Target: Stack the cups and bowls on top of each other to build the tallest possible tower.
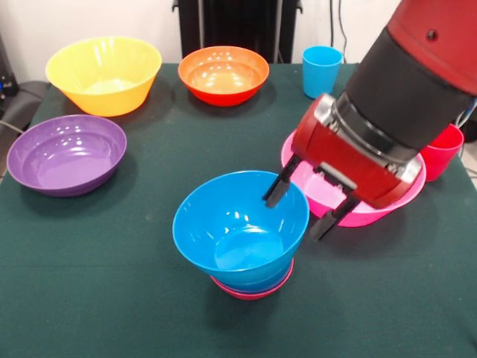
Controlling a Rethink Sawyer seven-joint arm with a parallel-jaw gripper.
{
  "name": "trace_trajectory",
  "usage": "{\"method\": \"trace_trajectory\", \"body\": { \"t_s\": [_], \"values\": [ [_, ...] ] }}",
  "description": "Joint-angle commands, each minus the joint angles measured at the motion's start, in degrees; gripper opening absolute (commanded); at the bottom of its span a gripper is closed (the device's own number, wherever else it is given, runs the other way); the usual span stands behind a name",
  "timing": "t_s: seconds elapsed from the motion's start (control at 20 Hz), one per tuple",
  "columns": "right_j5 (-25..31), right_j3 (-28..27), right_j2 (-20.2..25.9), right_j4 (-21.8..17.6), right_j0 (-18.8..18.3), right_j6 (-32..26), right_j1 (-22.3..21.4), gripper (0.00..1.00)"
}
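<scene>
tower (246,257): medium blue bowl (238,227) nested on top, empty; jaws spread beside rim.

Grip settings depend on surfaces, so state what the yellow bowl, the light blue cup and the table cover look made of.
Yellow bowl: seemingly plastic, glossy, with bright highlights on its inner wall. Light blue cup: probably smooth plastic, evenly coloured, with less shine. Table cover: looks like dark green cloth, matt, reflecting nothing; the exact fabric is unclear.

A lab: robot arm (417,82) over green-clothed table (89,298) (plain white wall behind).
</scene>
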Motion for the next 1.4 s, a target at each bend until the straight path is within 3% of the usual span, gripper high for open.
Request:
{"method": "trace_trajectory", "body": {
  "t_s": [0.05, 0.65, 1.4],
  "values": [
    [-3.2, 0.7, 3.7, -1.4, -0.4, 11.6, 3.4, 1.0],
    [-2.8, -0.1, 3.4, 0.1, -0.4, 12.9, 4.5, 1.0],
    [-0.6, -5.9, -1.0, 2.8, -1.6, 16.6, 8.0, 1.0]
  ]
}}
